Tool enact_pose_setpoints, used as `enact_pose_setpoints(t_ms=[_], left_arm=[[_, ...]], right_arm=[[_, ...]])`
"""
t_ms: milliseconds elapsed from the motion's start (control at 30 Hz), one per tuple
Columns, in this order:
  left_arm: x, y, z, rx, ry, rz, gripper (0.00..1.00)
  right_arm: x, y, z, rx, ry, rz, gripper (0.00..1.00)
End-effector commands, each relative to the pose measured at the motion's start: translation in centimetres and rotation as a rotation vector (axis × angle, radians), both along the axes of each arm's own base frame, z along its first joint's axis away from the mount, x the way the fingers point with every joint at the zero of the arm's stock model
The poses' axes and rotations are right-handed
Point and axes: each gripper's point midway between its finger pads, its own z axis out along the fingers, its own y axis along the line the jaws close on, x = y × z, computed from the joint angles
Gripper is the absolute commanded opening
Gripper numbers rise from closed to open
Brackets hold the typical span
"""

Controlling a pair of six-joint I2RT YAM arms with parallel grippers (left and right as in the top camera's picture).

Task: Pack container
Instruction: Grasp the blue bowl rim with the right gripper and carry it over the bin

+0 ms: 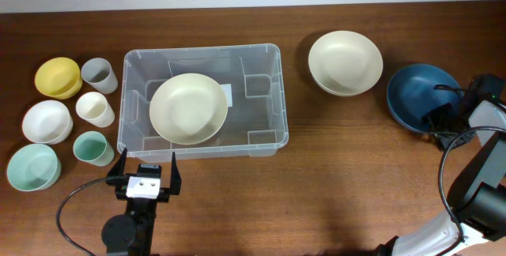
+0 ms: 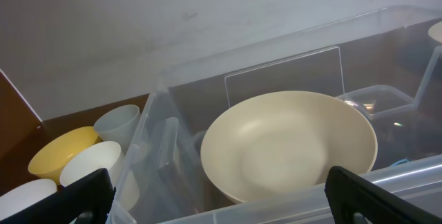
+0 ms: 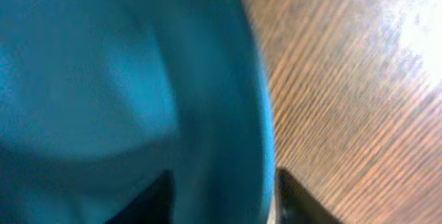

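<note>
- Brown wooden table (image 1: 356, 177) carries the large clear rectangular plastic container (image 1: 261, 118) at its middle, with a cream round bowl (image 1: 188, 108) lying inside;
- left gripper (image 1: 147, 160) stands wide open just before the near wall;
- right gripper (image 3: 224, 196) straddles the rim of the dark blue round bowl (image 1: 415, 94), likely to lift it; whether it pinches, I cannot tell.

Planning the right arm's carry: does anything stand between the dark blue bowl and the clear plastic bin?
Only the cream bowl on the table, lying just off the straight line from the dark blue bowl to the clear plastic bin.
</note>
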Motion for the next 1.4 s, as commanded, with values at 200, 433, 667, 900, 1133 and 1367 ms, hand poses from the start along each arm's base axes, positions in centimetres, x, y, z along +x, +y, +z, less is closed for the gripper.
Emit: enact_pose_setpoints(t_ms=[200,433,667,900,1133,1367], left_arm=[[0.0,0.2,-0.1,-0.006,0.002,0.012,1.0],[0.0,0.2,-0.1,-0.006,0.002,0.012,1.0],[0.0,0.2,-0.1,-0.006,0.002,0.012,1.0],[0.0,0.2,-0.1,-0.006,0.002,0.012,1.0],[0.0,0.2,-0.1,-0.006,0.003,0.012,1.0],[0.0,0.2,-0.1,-0.006,0.002,0.012,1.0]], right_arm=[[-0.6,-1.5,-0.1,0.0,-0.011,-0.058,0.04],[0.5,-3.9,4.5,0.086,-0.176,-0.068,0.04],[3.0,-4.2,19.3,0.148,-0.556,0.053,0.04],[5.3,9.6,30.6,0.101,-0.741,0.494,0.04],[7.9,30.3,31.3,0.071,-0.747,0.919,0.04],[8.5,42.6,25.2,0.164,-0.648,1.088,0.04]])
